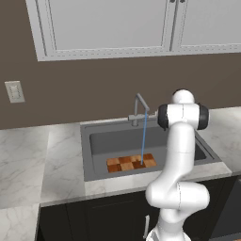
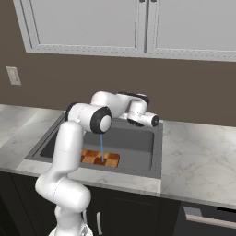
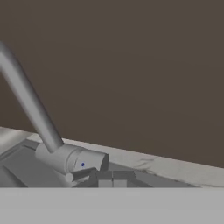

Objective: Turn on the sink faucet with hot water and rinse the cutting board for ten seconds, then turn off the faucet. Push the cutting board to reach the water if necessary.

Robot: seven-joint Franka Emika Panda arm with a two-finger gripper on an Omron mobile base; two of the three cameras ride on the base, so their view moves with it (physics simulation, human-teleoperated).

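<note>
Nearest to us, dark cabinet doors [image 1: 108,214] stand under the marble surface [image 1: 28,164]. The sink [image 1: 86,155] is set into this surface. On the sink floor, close to the front wall, we see the cutting board [image 1: 127,164] lying flat, and in the right base view it [image 2: 110,159] is partly hidden behind the arm. The water [image 1: 143,136] falls in a thin blue line from the spout and lands on the board, toward its right half; in the right base view the stream [image 2: 101,146] meets the board too.

Behind the basin, the faucet [image 1: 139,109] stands on the back rim. In the hand view its base [image 3: 72,159] is very near, and the short lever [image 3: 81,175] sticks out just beside our end effector [image 3: 111,180]. The fingertips are almost cut off at the bottom, so we cannot tell how wide they stand or if they touch the lever.

Farther back is the brown wall [image 1: 94,89] with a light switch [image 1: 14,92], and above it the white upper cabinets [image 1: 108,26].
</note>
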